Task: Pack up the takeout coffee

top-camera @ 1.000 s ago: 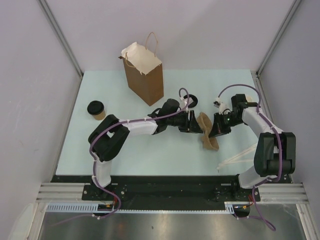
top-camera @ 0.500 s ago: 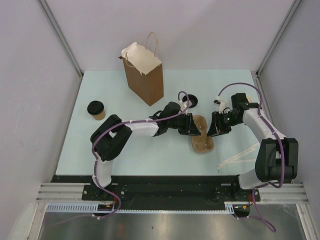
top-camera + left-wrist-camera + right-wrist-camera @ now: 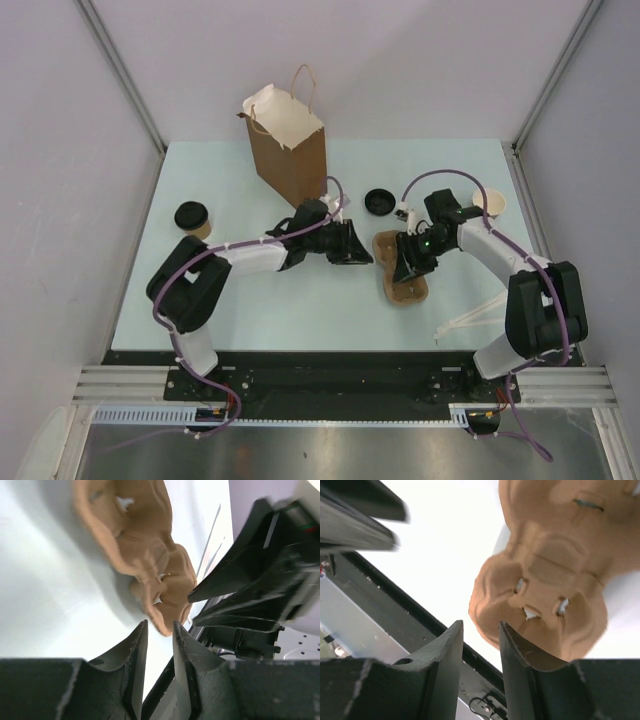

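A lidded tan coffee cup (image 3: 191, 219) stands at the table's left. A second tan cup (image 3: 489, 205), open and cream inside, stands at the right, with a loose black lid (image 3: 378, 201) near the middle. The brown pulp carrier tray (image 3: 402, 272) lies flat on the table; it also shows in the left wrist view (image 3: 145, 545) and the right wrist view (image 3: 545, 580). My left gripper (image 3: 362, 250) (image 3: 160, 625) is narrowly open and empty, just left of the tray. My right gripper (image 3: 402, 266) (image 3: 480, 625) is narrowly open and empty over the tray's near edge.
The tall brown paper bag (image 3: 290, 150) with twine handles stands open at the back, behind the left arm. Pale sticks (image 3: 475, 315) lie at the front right by the right arm's base. Grey walls close in the table on both sides.
The tray was held tilted up between both grippers, then came down flat and was let go. My left gripper drew back to the left. My right gripper moved left over the tray, uncovering the open cup.
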`<move>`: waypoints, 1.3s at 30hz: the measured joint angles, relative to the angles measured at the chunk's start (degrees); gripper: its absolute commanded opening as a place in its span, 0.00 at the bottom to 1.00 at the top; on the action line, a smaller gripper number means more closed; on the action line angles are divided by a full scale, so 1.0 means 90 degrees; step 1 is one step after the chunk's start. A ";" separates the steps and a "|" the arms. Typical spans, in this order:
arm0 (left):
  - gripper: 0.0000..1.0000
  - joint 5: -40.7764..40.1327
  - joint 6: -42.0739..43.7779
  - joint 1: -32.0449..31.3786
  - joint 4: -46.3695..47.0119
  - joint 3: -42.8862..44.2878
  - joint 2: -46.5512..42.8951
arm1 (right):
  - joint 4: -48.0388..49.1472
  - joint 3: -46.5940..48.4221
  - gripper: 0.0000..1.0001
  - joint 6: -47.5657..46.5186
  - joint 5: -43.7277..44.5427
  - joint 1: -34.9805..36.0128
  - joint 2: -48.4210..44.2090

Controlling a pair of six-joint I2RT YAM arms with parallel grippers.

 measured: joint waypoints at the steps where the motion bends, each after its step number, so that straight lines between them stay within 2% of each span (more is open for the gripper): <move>1: 0.33 -0.0010 0.0041 0.0095 -0.0051 -0.0066 -0.0136 | 0.0070 0.0000 0.40 0.0075 0.0075 0.0092 0.0041; 12: 0.36 -0.0107 0.0299 0.0347 -0.0304 -0.0425 -0.0442 | 0.0658 0.0005 0.41 0.1226 0.1205 0.0993 0.0369; 24: 0.38 -0.0107 0.0311 0.0347 -0.0294 -0.0449 -0.0442 | 0.0991 0.0102 0.36 0.1547 0.1821 0.1192 0.0583; 28: 0.38 -0.0107 0.0311 0.0347 -0.0291 -0.0449 -0.0442 | 0.1022 0.0158 0.29 0.1581 0.1841 0.1192 0.0687; 34: 0.38 -0.0107 0.0311 0.0347 -0.0260 -0.0522 -0.0442 | 0.1042 0.0221 0.05 0.1625 0.1817 0.1163 0.0716; 39: 0.37 -0.0083 0.0294 0.0347 -0.0168 -0.0614 -0.0440 | 0.1027 0.0245 0.00 0.1637 0.1571 0.0991 0.0716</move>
